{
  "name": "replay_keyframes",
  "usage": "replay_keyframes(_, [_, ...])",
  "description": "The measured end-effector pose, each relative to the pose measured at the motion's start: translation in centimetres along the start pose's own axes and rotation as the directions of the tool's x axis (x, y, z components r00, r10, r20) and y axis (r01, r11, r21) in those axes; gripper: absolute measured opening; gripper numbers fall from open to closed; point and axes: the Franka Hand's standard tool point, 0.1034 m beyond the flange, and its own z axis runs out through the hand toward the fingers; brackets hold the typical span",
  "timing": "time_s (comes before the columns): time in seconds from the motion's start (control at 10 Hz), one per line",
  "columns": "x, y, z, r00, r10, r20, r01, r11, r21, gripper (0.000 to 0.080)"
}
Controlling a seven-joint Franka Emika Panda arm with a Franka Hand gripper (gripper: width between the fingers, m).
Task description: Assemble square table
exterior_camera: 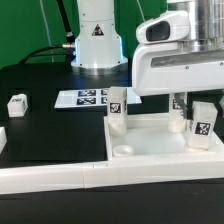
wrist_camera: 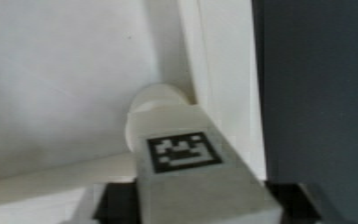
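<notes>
Black table (exterior_camera: 50, 135), marker board (exterior_camera: 86, 98), white square slab (exterior_camera: 160, 150), loose leg (exterior_camera: 17, 103), border wall (exterior_camera: 60, 178).

Bright, even light — both views soft, the leg (wrist_camera: 190, 135) blurred up close.

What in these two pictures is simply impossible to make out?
- Exterior view: fingertips of the gripper, hidden behind its white housing and the leg beneath; whether it grips is unclear.
- Wrist view: where that leg meets the square table, lost in blur.
- Exterior view: tag patterns on the marker board, too small to read.
</notes>
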Motion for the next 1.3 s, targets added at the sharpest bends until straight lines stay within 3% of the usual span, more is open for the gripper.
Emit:
replay_keyframes(0.2, [0.03, 0.09, 0.00, 0.969, 0.249, -0.004, -0.249, 0.969, -0.005, 0.0304])
replay_keyframes(0.3, [0.02, 0.21, 0.03, 0.907, 0.421, -0.008, -0.421, 0.907, -0.008, 0.0300])
replay_keyframes(0.5, [-0.05, 0.53, 0.31, 0.670, 0.740, 0.058, -0.742, 0.669, 0.029, 0.0300])
replay_keyframes(0.7, [-0.01, 0.75, 0.35, 0.497, 0.863, 0.094, -0.868, 0.494, 0.055, 0.0296])
replay_keyframes(0.8, [-0.17, 0.57, 0.39, 0.493, 0.865, 0.096, -0.870, 0.490, 0.050, 0.0296])
replay_keyframes(1.0, [-0.63, 0.01, 0.66, 0.766, 0.641, 0.059, -0.643, 0.763, 0.059, 0.0296])
replay_keyframes(1.1, [-0.54, -0.01, 0.82, 0.883, 0.467, 0.047, -0.469, 0.880, 0.070, 0.0474])
replay_keyframes(1.2, [-0.77, 0.08, 0.84, 0.937, 0.346, 0.047, -0.348, 0.936, 0.056, 0.0474])
replay_keyframes(1.3, [-0.75, 0.10, 0.88, 0.946, 0.321, 0.043, -0.323, 0.945, 0.056, 0.0614])
